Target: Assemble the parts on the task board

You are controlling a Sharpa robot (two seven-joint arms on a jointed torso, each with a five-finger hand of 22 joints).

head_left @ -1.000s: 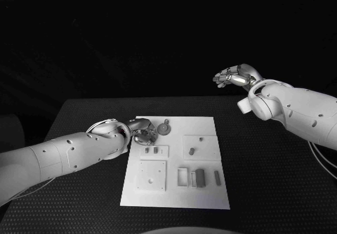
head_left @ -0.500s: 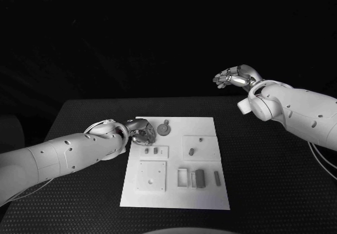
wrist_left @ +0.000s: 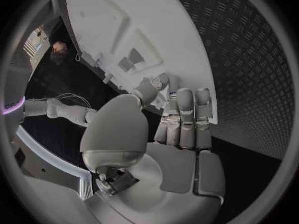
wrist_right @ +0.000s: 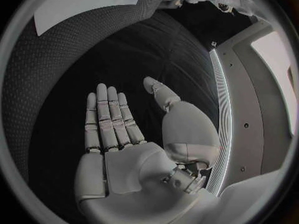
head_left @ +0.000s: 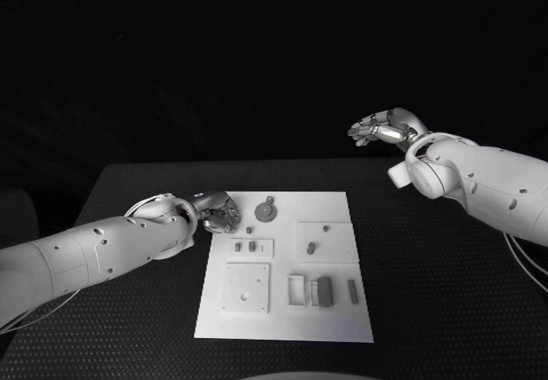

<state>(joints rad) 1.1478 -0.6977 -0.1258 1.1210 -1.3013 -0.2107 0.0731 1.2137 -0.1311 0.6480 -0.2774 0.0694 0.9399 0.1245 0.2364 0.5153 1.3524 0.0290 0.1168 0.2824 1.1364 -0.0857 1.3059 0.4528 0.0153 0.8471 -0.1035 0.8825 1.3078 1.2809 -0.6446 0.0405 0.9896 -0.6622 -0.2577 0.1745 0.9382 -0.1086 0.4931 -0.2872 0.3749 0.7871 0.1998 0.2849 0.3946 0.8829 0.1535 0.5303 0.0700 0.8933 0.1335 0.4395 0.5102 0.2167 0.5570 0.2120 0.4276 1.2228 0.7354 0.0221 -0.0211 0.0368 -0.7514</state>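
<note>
Left hand [head_left: 215, 212] pulled back to task board [head_left: 331, 317] edge; no legible writing.

Black textured table [head_left: 434, 301], dark room behind — unlit backdrop

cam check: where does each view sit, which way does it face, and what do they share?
Head view: on the head, looking down at the task board; left hand, right hand.
Left wrist view: behind the left hand, facing the task board.
Right wrist view: behind the right hand, facing the dark cloth beyond the table's edge.
All three share the task board.
</note>
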